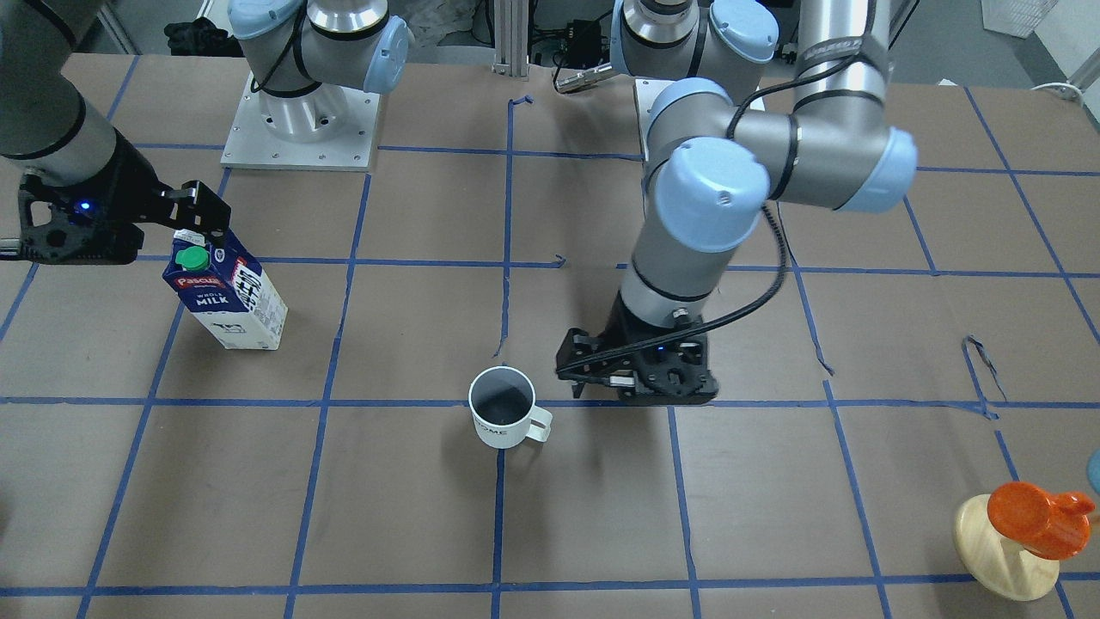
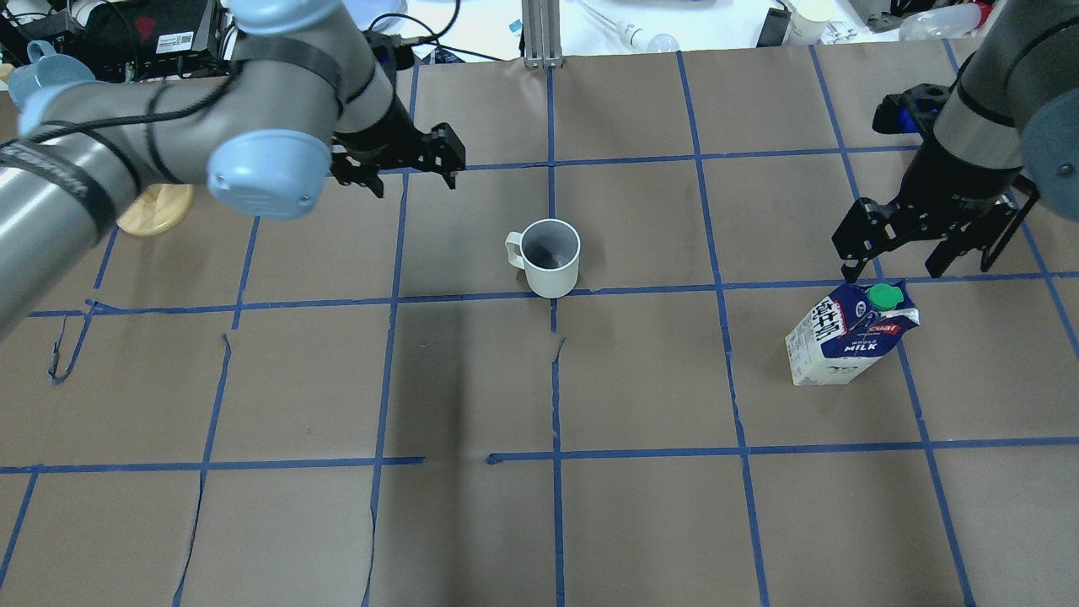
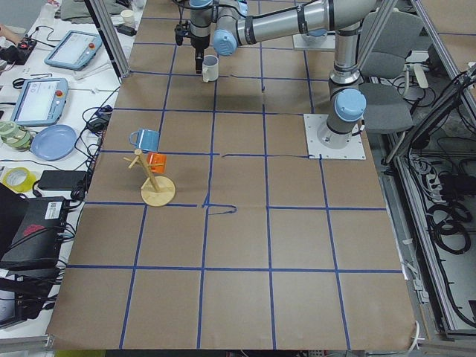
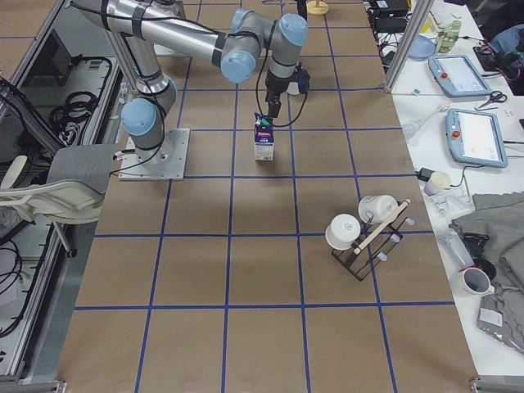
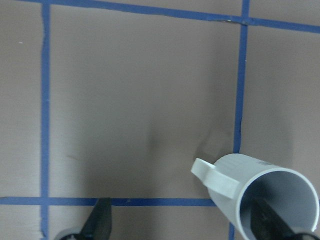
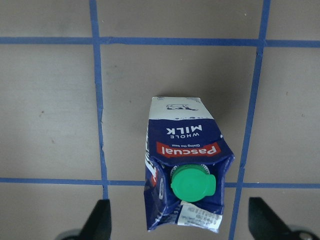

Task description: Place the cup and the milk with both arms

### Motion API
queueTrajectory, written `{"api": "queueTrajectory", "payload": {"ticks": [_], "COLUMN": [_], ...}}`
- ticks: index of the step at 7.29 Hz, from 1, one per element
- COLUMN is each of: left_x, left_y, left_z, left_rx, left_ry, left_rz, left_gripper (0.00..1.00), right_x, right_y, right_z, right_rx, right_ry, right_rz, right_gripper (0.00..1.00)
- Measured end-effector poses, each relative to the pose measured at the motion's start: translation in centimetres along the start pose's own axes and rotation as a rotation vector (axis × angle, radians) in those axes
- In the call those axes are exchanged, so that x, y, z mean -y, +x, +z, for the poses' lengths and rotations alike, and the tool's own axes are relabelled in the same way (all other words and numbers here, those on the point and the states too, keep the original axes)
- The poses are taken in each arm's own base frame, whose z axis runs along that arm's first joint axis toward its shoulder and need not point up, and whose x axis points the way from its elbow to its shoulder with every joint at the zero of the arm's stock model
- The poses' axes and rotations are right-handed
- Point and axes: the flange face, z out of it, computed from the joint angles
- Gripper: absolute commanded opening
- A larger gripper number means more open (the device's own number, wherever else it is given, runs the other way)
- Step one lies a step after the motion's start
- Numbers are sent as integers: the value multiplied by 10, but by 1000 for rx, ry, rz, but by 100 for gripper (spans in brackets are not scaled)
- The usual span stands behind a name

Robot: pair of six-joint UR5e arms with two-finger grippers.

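The white cup (image 2: 550,257) stands upright near the table's middle, its handle toward my left arm; it also shows in the front view (image 1: 503,419). My left gripper (image 2: 415,184) is open and empty, above the table beside the cup. In the left wrist view the cup (image 5: 260,200) sits by one finger (image 5: 267,220). The milk (image 2: 851,333) stands upright on my right side. My right gripper (image 2: 915,270) is open and empty just above and behind it. In the right wrist view the milk (image 6: 185,175) lies between the fingers (image 6: 100,217).
A round wooden stand with an orange cup (image 1: 1027,533) is toward the table's far edge on my left side. A rack with white mugs (image 4: 364,233) stands farther down the table. The arm bases (image 1: 301,120) are bolted at the table's robot side.
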Motion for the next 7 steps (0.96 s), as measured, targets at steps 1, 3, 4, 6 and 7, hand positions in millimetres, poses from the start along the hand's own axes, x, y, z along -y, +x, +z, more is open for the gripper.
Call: {"api": "queueTrajectory", "payload": {"ticks": [1,3,4,6,7], "left_x": [0,-19,-30,-41,-44], "left_y": [-32,-67,-70,-66,-64], "left_z": [-48,-131,-153,-163,-159], "left_rx": [14,84,113,89,75], "left_ry": [-4,-12,-4,-1,-7], "left_rz": [4,5,4,2,1], "left_gripper": [100,100,100,100,100], "right_x": [-1,-2,-4,-7,-7], "right_y": [3,4,3,2,2], "right_z": [14,37,46,58,59], "right_rx": [-3,0,4,7,7], "right_ry": [-4,-11,-22,-37,-37], "right_rz": [-4,-1,0,-1,-1], "right_gripper": [96,96,89,45,35]}}
